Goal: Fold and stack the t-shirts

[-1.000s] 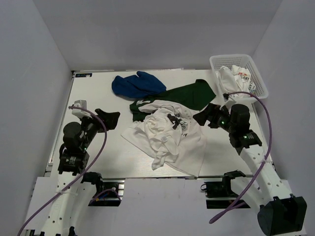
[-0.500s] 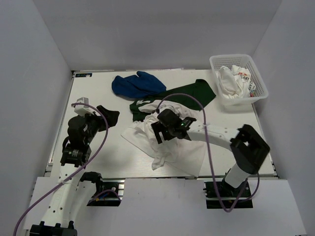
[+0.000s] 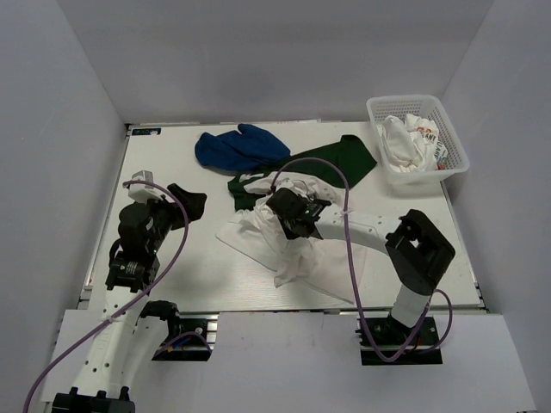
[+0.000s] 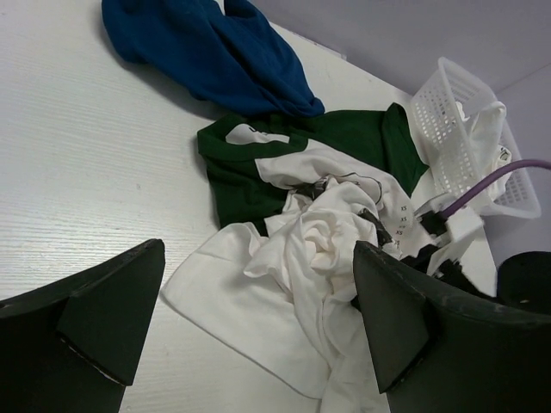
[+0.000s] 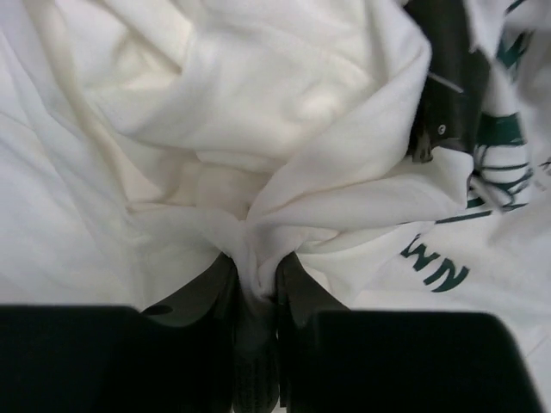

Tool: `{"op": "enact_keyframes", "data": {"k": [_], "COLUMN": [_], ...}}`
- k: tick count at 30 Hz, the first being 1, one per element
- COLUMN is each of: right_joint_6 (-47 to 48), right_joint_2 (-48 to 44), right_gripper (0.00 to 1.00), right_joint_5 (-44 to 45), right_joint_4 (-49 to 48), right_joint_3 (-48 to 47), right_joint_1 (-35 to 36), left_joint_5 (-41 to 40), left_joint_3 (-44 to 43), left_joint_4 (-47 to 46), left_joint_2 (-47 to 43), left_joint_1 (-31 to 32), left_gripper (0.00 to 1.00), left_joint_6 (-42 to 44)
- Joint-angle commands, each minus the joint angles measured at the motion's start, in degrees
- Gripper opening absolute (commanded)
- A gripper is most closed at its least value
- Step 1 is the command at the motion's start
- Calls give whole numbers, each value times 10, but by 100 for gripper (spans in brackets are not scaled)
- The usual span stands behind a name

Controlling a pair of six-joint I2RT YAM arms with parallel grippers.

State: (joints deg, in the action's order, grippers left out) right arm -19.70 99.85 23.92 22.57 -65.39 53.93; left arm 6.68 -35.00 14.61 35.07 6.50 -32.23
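Right wrist cam: right gripper (image 5: 256,277) is clamped on a bunched fold of the white tee (image 5: 215,129), cloth squeezed up btw the two fingers, so it's holding fabric, nothing else. Top view has the right arm reaching in from the near right to mid-table, gripper sitting on the crumpled middle of that tee. The grab is on a mid-body wad, not a hem or shoulder, so I'd guess it's meant to drag or lift the tee clear for spreading, not to start a fold. The tee's far part lies over the green tee (image 3: 344,159), prob why it needs pulling off first. Left gripper (image 3: 185,202) is spread wide w/ nothing in it, high over bare table (image 3: 172,163) on the left, aimed at the pile; looks parked, ready to take a second edge. Blue tee (image 3: 237,148) is a crumpled heap at far left-centre, just beside the green one. Basket (image 3: 413,101) at far right holds more white tees w/ dark print (image 3: 405,138). Nothing looks folded or stacked yet, so very early in the task. Risk: a mid-wad pinch may lift a twisted lump and snag the green tee underneath.
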Motion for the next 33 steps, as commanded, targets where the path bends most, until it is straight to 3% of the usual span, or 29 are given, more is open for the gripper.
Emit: {"op": "enact_keyframes", "data": {"k": [1,11,14,19,21,23,24,27,33], "right_joint_6": [29,135,171,249,301,377,393,426,413], "right_joint_2": [-61,-168,-150,-58,-14,2,17,46,125], "right_gripper": [0,0,0,0,0,0,0,0,0], "right_joint_5": [54,219,224,236,252,268,268,249,198], "right_joint_4": [-25,-149,-155,-147,-206,-255,-316,-356,-327], "right_joint_3": [-64,-202,-296,-537,-618,-642,-643,-639,-581], "right_joint_1": [-6,-56,-109,-217,-256,-283,-299,-348,-433], "left_joint_5": [-8,-11,-19,-39,-39,-44,-44,-55,-66], "left_joint_3": [-2,-2,-2,-7,-7,-7,-7,-7,-17], "left_joint_4": [3,3,9,20,20,20,20,20,31], "left_joint_2": [-3,-3,-3,-3,-3,-3,-3,3,25], "left_joint_1": [0,0,0,0,0,0,0,0,0], "left_gripper": [100,100,100,100,100,100,100,100,100], "left_joint_6": [1,1,1,1,-4,-4,-4,-4,-4]}}
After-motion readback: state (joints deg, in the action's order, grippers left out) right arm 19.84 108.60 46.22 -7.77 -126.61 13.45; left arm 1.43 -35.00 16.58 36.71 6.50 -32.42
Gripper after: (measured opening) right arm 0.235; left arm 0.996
